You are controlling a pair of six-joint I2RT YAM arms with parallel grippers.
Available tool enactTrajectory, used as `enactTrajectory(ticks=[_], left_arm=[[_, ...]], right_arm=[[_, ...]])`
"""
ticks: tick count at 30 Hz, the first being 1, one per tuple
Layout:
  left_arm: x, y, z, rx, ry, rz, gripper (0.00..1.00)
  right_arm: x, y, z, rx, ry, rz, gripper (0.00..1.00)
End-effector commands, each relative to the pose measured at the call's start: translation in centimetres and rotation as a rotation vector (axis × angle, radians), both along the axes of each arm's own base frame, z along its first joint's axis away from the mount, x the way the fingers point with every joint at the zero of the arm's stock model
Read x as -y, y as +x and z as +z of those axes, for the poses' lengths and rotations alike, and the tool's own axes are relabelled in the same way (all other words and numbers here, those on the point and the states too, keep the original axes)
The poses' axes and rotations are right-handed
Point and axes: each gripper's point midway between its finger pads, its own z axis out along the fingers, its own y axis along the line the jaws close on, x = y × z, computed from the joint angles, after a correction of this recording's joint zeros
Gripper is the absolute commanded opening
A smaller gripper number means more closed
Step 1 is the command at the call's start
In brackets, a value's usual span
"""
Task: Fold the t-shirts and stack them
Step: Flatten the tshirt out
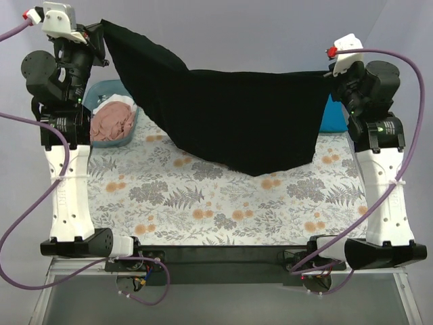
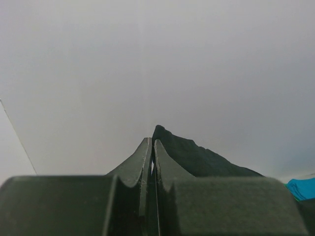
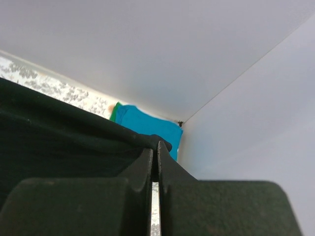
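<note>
A black t-shirt (image 1: 230,115) hangs stretched in the air between my two raised arms, its lower edge sagging toward the floral table cloth (image 1: 223,203). My left gripper (image 1: 101,28) is shut on the shirt's top left corner (image 2: 197,157), high at the back left. At the back right, my right gripper (image 1: 329,73) is shut on the other corner (image 3: 74,142). A folded teal-blue t-shirt (image 3: 147,129) lies over a green one (image 3: 114,112) by the far right wall, behind the black cloth. A dusty pink t-shirt (image 1: 111,123) sits bunched in the tub.
A teal plastic tub (image 1: 101,89) stands at the back left beside the left arm. Grey walls close the back and right sides. Purple cables (image 1: 399,74) loop around both arms.
</note>
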Motion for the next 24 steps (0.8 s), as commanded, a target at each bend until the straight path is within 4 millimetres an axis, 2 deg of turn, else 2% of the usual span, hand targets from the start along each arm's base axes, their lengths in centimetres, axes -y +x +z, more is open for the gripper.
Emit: enactTrajectory(ticks=[1, 4, 5, 7, 8, 10, 11, 13, 14, 16, 19, 21, 24], left_arm=[[-1.0, -7.4, 5.8, 0.191, -0.012, 0.06, 0.0], [-1.5, -10.2, 6.6, 0.232, -0.005, 0.091, 0.0], [-1.6, -12.5, 7.5, 0.271, -0.003, 0.103, 0.0], [-2.0, -14.6, 7.8, 0.298, 0.002, 0.136, 0.0], [-2.2, -17.0, 8.5, 0.335, 0.0, 0.15, 0.0], [-2.7, -19.0, 9.0, 0.363, -0.004, 0.186, 0.0], [-2.9, -21.2, 9.5, 0.399, 0.002, 0.2, 0.0], [-3.2, -23.2, 10.2, 0.436, 0.006, 0.226, 0.0], [-3.8, -24.0, 10.5, 0.449, -0.002, 0.264, 0.0], [-4.2, -26.0, 11.6, 0.488, -0.004, 0.289, 0.0], [-4.6, -26.6, 12.2, 0.495, 0.003, 0.323, 0.0], [-4.9, -26.7, 12.5, 0.493, 0.004, 0.341, 0.0], [-5.3, -25.3, 11.9, 0.458, 0.013, 0.362, 0.0]], right_arm=[[1.5, -4.0, 8.5, 0.251, 0.018, -0.058, 0.01], [1.9, -7.0, 10.8, 0.324, 0.027, -0.066, 0.01], [2.1, -8.0, 11.6, 0.347, 0.03, -0.075, 0.01], [2.4, -10.9, 13.4, 0.413, 0.034, -0.074, 0.01], [2.5, -13.0, 14.7, 0.461, 0.039, -0.07, 0.01], [2.6, -15.1, 15.8, 0.508, 0.041, -0.066, 0.01], [2.8, -17.1, 16.9, 0.555, 0.041, -0.067, 0.01], [3.0, -18.9, 17.9, 0.597, 0.043, -0.069, 0.01], [3.2, -20.4, 18.6, 0.631, 0.037, -0.073, 0.01], [3.4, -21.8, 19.6, 0.676, 0.032, -0.079, 0.01], [3.9, -22.8, 20.7, 0.719, 0.016, -0.103, 0.01], [4.1, -22.3, 21.0, 0.724, 0.005, -0.115, 0.01], [4.0, -21.0, 21.4, 0.735, 0.002, -0.118, 0.01]])
